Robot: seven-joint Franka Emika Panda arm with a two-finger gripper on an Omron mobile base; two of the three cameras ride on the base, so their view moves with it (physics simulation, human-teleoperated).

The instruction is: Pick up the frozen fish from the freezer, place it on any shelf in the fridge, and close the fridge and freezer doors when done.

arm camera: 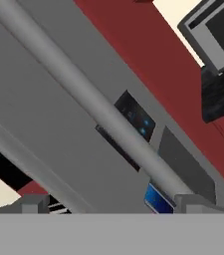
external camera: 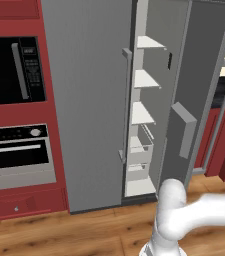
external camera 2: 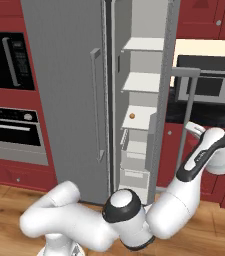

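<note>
The gripper (arm camera: 108, 201) is still short of the open right fridge door (external camera: 204, 75), its handle (arm camera: 98, 107) not between the jaws; left door (external camera: 86, 100) shut.

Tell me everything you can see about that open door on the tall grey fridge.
The open door is the right one of two on the tall grey unit, swung wide out toward the robot. It looks like matte grey metal or plastic. Its inner face carries a boxy grey bin. On its outer face runs a long vertical bar handle, seen in the right base view, with the robot's tool still short of it. Beside the door, white shelves and drawers stand exposed.
</note>
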